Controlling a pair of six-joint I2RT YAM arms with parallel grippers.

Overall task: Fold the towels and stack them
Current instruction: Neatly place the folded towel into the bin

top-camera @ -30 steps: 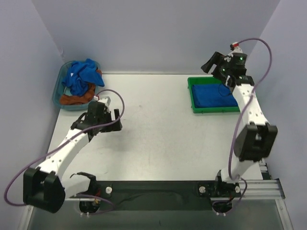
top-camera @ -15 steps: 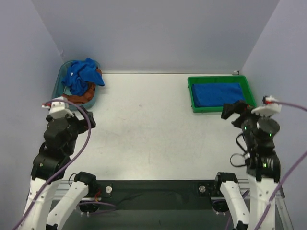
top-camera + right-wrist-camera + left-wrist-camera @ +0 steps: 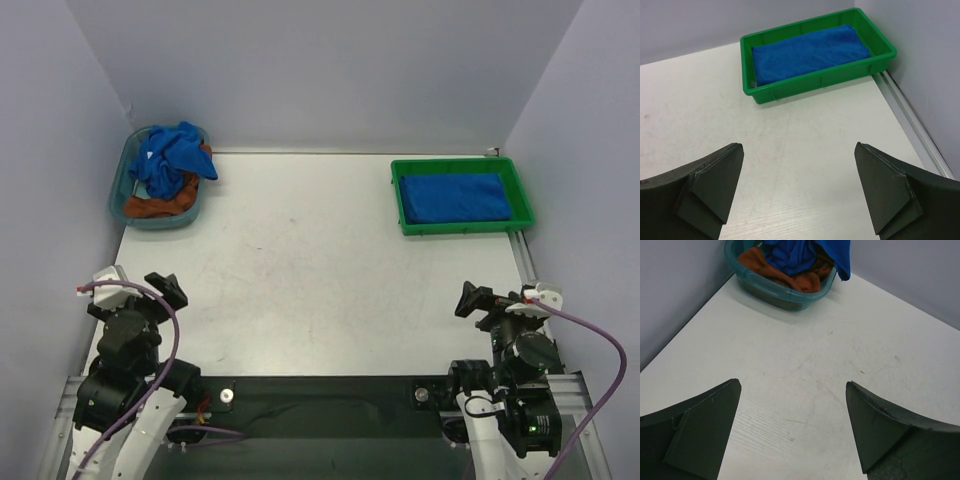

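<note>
Both arms pull back to the near edge, left end effector [image 3: 792, 390] and right end effector [image 3: 799, 150] spread, empty. The folded towel [image 3: 455, 197] is delivered in the green tray [image 3: 460, 232], and crumpled towels [image 3: 168, 155] wait far-left.

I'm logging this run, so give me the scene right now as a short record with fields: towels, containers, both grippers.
folded towel: lying flat in the green tray, far right of the table
crumpled towels: heaped in the teal bin, far left corner, over an orange-brown cloth
left gripper: open, holding nothing, near edge
right gripper: open, holding nothing, near edge
</note>
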